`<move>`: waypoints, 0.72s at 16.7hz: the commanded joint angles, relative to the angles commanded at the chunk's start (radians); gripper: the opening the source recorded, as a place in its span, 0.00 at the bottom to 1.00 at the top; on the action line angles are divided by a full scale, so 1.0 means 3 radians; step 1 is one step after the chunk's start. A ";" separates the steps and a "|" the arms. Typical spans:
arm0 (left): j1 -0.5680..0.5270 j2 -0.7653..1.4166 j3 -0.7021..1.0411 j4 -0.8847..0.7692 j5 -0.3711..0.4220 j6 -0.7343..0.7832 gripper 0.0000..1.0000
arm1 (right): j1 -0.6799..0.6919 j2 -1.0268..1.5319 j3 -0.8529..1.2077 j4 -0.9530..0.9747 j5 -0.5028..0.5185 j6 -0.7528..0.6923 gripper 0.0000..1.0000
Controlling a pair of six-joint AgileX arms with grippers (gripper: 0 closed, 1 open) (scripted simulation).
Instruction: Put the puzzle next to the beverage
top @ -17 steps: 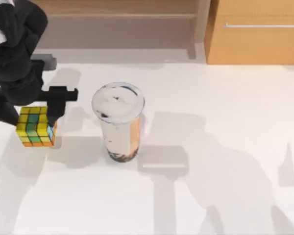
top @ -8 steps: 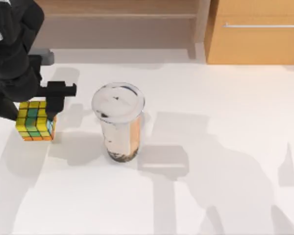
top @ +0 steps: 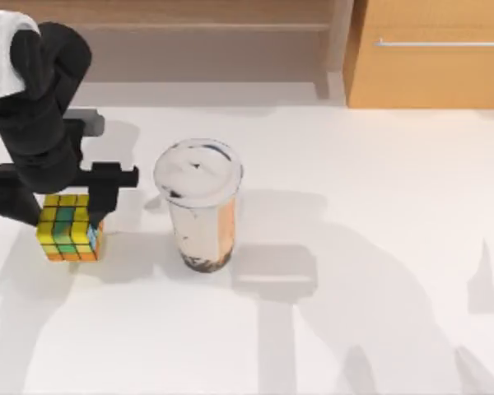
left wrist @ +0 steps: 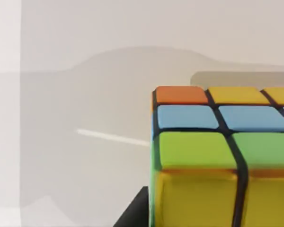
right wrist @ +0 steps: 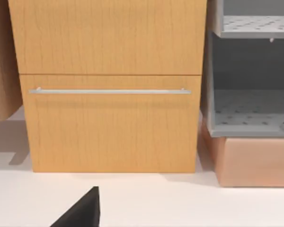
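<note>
At the left of the top view my left gripper [top: 64, 202] is clamped on the puzzle [top: 68, 226], carrying it toward the beverage [top: 200, 206] at centre; next, I judge, lower and release just beside it.

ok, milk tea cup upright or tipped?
Upright. In the top view the cup stands on its base with the domed lid on top, apart from the cube.

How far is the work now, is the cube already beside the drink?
Done: the left gripper has the puzzle cube between its fingers. In hand: carrying it at the table's left side, apart from the milk tea cup. Left: bring it beside the cup and release.
</note>
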 joint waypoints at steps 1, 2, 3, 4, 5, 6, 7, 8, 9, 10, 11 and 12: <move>0.0000 0.0000 0.0000 0.0000 0.0000 0.0000 0.00 | 0.0000 0.0000 0.0000 0.0000 0.0000 0.0000 1.00; 0.0000 0.0000 0.0000 0.0000 0.0000 0.0000 0.00 | 0.0000 0.0000 0.0000 0.0000 0.0000 0.0000 1.00; 0.0000 0.0000 0.0000 0.0000 0.0000 0.0000 0.00 | 0.0000 0.0000 0.0000 0.0000 0.0000 0.0000 1.00; 0.0000 0.0000 0.0000 0.0000 0.0000 0.0000 0.08 | 0.0000 0.0000 0.0000 0.0000 0.0000 0.0000 1.00; 0.0000 0.0000 0.0000 0.0000 0.0000 0.0000 0.15 | 0.0000 0.0000 0.0000 0.0000 0.0000 0.0000 1.00; 0.0000 0.0000 0.0000 0.0000 0.0000 0.0000 0.23 | 0.0000 0.0000 0.0000 0.0000 0.0000 0.0000 1.00; 0.0000 0.0000 0.0000 0.0000 0.0000 0.0000 0.30 | 0.0000 0.0000 0.0000 0.0000 0.0000 0.0000 1.00; 0.0000 0.0000 0.0000 0.0000 0.0000 0.0000 0.38 | 0.0000 0.0000 0.0000 0.0000 0.0000 0.0000 1.00; 0.0000 0.0000 0.0000 0.0000 0.0000 0.0000 0.45 | 0.0000 0.0000 0.0000 0.0000 0.0000 0.0000 1.00; 0.0000 0.0000 0.0000 0.0000 0.0000 0.0000 0.53 | 0.0000 0.0000 0.0000 0.0000 0.0000 0.0000 1.00; 0.0000 0.0000 0.0000 0.0000 0.0000 0.0000 0.60 | 0.0000 0.0000 0.0000 0.0000 0.0000 0.0000 1.00; 0.0000 0.0000 0.0000 0.0000 0.0000 0.0000 0.68 | 0.0000 0.0000 0.0000 0.0000 0.0000 0.0000 1.00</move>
